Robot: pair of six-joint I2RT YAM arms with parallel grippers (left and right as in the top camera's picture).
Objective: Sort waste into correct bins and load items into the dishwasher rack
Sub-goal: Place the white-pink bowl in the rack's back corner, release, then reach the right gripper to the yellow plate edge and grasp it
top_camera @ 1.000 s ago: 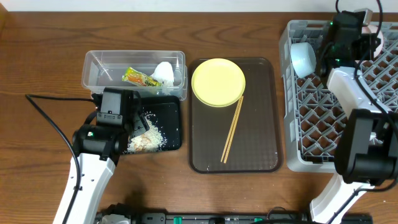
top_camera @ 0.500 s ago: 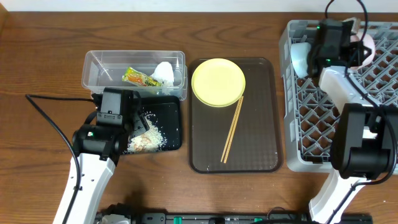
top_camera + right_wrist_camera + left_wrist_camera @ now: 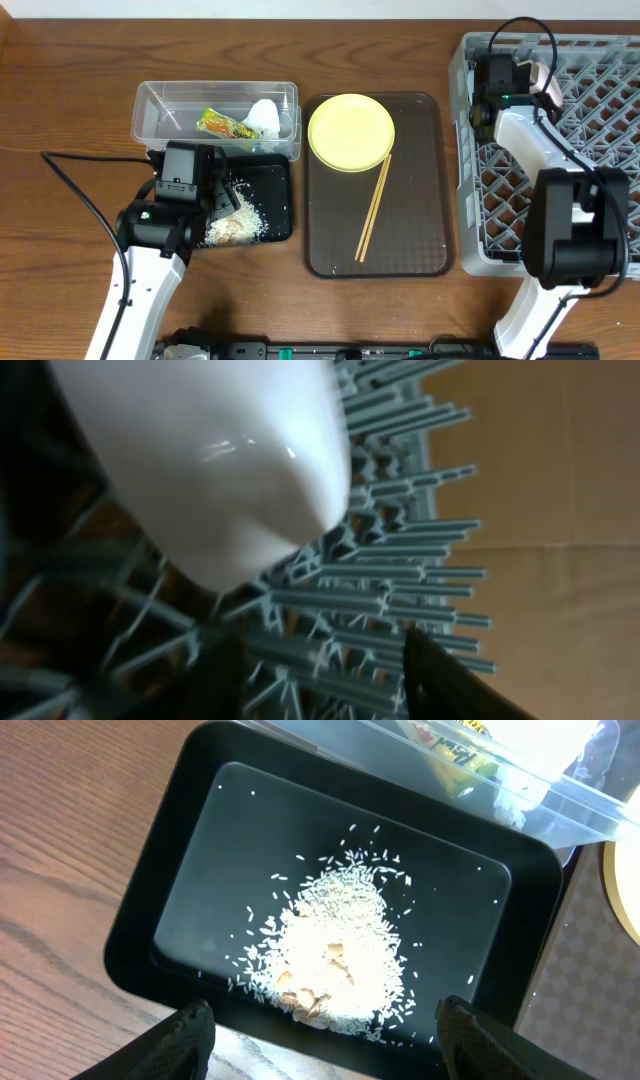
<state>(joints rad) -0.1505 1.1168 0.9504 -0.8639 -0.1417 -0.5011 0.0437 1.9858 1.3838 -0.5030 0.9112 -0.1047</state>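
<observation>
My right gripper [image 3: 490, 88] hangs over the far left corner of the grey dishwasher rack [image 3: 600, 150]. In the right wrist view it [image 3: 330, 685] is open with nothing between its fingers. A white bowl-shaped piece [image 3: 220, 460] sits just beyond them on the lattice; from overhead it shows just right of the gripper. My left gripper [image 3: 205, 200] [image 3: 330, 1050] is open above the black tray [image 3: 275, 180] that holds the rice scraps [image 3: 335, 950]. The clear tub [image 3: 150, 110] holds the wrapper [image 3: 222, 124] and the paper wad [image 3: 264, 117]. The yellow plate [image 3: 350, 132] and two chopsticks [image 3: 373, 208] lie on the brown tray [image 3: 420, 230].
The brown tray lies between the bins on the left and the rack on the right. A black cable [image 3: 80, 190] runs across the wood at the left. The rack's raised walls stand around my right gripper.
My right gripper has swung left along the rack's far wall, let go of the white piece and opened. The left arm has not moved.
</observation>
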